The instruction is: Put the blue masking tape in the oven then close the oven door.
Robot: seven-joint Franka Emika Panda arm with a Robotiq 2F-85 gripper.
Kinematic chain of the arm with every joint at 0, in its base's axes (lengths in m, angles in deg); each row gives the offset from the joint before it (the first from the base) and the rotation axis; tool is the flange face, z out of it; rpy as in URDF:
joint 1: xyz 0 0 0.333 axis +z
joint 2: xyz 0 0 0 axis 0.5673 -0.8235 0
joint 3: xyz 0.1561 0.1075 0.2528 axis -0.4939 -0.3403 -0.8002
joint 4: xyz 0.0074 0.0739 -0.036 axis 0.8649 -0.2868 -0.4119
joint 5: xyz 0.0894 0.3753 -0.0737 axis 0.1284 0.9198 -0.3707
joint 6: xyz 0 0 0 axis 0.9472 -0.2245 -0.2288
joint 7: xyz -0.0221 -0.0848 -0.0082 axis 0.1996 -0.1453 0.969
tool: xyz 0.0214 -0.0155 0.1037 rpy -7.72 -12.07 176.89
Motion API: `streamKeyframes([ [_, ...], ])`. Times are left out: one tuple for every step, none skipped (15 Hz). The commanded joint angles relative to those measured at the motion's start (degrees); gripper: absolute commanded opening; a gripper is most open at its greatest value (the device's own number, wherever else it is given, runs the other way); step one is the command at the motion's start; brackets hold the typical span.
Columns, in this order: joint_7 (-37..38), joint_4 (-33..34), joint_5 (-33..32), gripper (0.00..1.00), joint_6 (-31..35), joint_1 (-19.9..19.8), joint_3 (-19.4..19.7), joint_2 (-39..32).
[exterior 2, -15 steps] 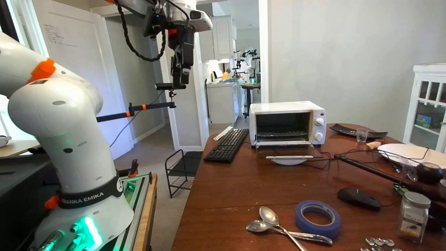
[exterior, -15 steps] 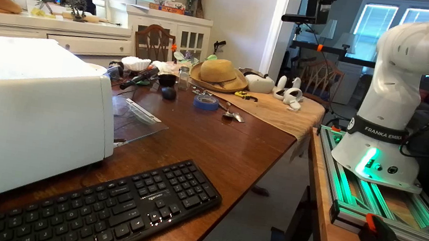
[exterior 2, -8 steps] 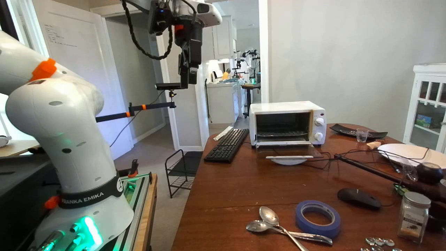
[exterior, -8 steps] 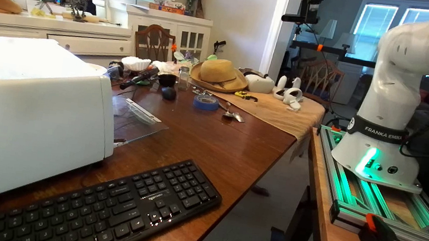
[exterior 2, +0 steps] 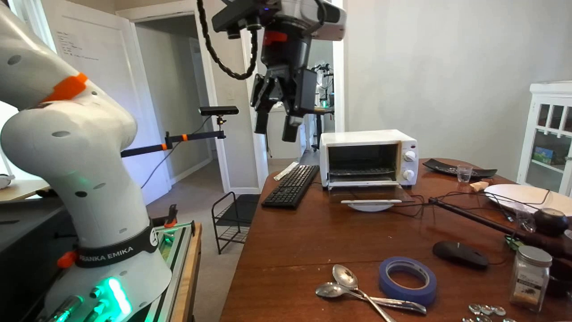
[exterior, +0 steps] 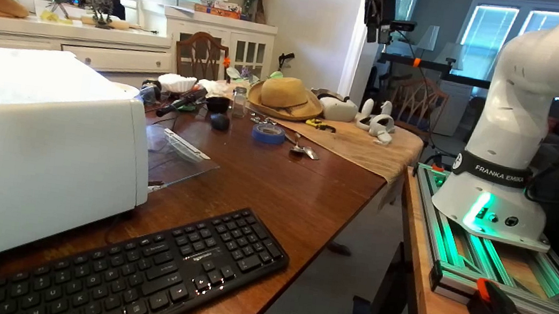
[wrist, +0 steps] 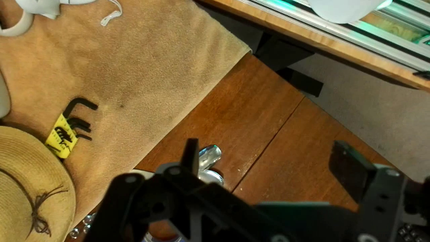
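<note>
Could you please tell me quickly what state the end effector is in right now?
End effector: open, holding nothing; the blue masking tape lies on the table.

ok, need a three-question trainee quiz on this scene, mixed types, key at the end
1. True or false: the oven door is lowered, leaving the front of the oven open.
2. What lies right beside the blue masking tape? (a) the keyboard, (b) a pair of crossed spoons, (c) the white plate.
3. Fill in: the jaws of the pincer stand ____, with nothing between them.

Key: 1. True. 2. b. 3. Open.
</note>
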Motion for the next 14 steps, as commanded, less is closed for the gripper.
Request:
streamKeyframes([
  [-1.0, 1.0, 0.5, 1.00, 0.2, -1.6, -0.8, -2.0],
  [-0.9, 1.2, 0.5, 1.00, 0.2, -1.7, -1.0, -2.7],
  [-0.9, 1.2, 0.5, 1.00, 0.2, -1.7, -1.2, -2.6],
  [-0.9, 1.1, 0.5, 1.00, 0.2, -1.6, -1.4, -2.1],
  [-0.9, 1.1, 0.5, 1.00, 0.2, -1.6, -1.5, -1.7],
  [-0.1, -1.6, -1.3, 1.00, 2.3, -2.2, -2.2, 3.3],
  [1.4, -2.1, -0.7, 1.00, 4.1, -2.6, -2.2, 4.2],
  [2.8, -2.0, -0.7, 1.00, 6.4, -3.0, -2.2, 3.4],
  [0.7, -1.0, 0.5, 1.00, 8.5, -2.3, -1.2, 0.8],
  [0.7, 0.9, 1.6, 1.00, 10.9, -2.1, -0.5, -3.4],
  [0.6, 1.9, 2.6, 1.00, 12.9, -1.9, 0.0, -6.1],
  [0.2, 2.7, 3.7, 1.00, 14.7, -1.6, 0.2, -8.4],
  [-0.5, 4.4, 5.4, 1.00, 16.2, -1.3, 0.6, -11.8],
  [-1.3, 5.9, 7.5, 1.00, 17.4, -1.1, 0.9, -15.4],
])
